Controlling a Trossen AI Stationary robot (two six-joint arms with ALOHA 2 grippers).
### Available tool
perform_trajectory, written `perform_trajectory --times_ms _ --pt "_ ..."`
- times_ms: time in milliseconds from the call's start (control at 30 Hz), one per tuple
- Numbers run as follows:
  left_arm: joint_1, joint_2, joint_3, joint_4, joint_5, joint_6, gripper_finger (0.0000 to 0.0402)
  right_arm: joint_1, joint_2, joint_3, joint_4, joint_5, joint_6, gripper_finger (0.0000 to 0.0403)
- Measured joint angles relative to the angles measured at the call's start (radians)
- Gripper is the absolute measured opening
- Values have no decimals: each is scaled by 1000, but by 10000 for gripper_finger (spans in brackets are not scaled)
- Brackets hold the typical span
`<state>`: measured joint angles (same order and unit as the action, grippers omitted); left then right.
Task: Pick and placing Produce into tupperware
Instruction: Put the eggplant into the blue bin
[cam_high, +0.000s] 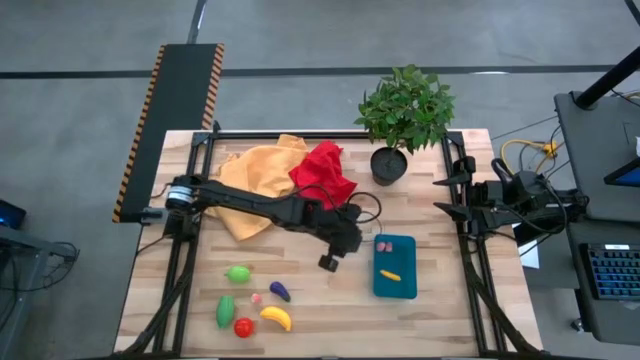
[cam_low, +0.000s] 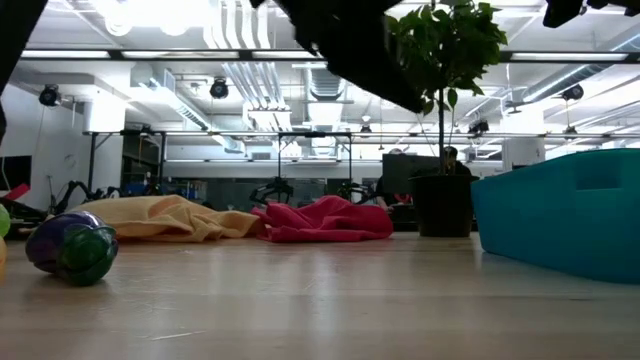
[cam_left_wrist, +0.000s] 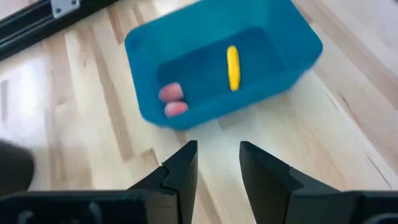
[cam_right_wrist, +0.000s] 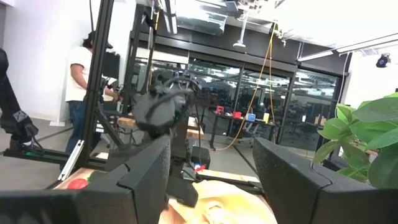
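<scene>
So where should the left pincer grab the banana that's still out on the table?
Probably across the middle of the banana, coming straight down from above. It lies flat on the table and curved, so its narrow width at the belly suits the open left pincer. The eggplant and tomato sit apart from it, leaving room for both fingers.

High view looks straight down on the whole wooden table (cam_high: 420, 310). Low view faces level across it. Both share the teal-blue rectangular plastic container (cam_high: 395, 268).
</scene>
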<state>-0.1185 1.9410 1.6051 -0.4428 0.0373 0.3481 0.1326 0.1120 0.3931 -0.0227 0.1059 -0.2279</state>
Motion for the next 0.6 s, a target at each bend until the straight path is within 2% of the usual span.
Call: perform_trajectory --times_ms 167,433,600 --pt "-28 -31 -2 -186 -82 -30 105 0 0 0 -1 0 0 224" --pt "-77 -66 -4 -476 -93 -183 105 0 0 0 -2 0 0 224" --pt "-145 -77 -8 -616 -89 -163 105 0 0 0 0 0 8 224"
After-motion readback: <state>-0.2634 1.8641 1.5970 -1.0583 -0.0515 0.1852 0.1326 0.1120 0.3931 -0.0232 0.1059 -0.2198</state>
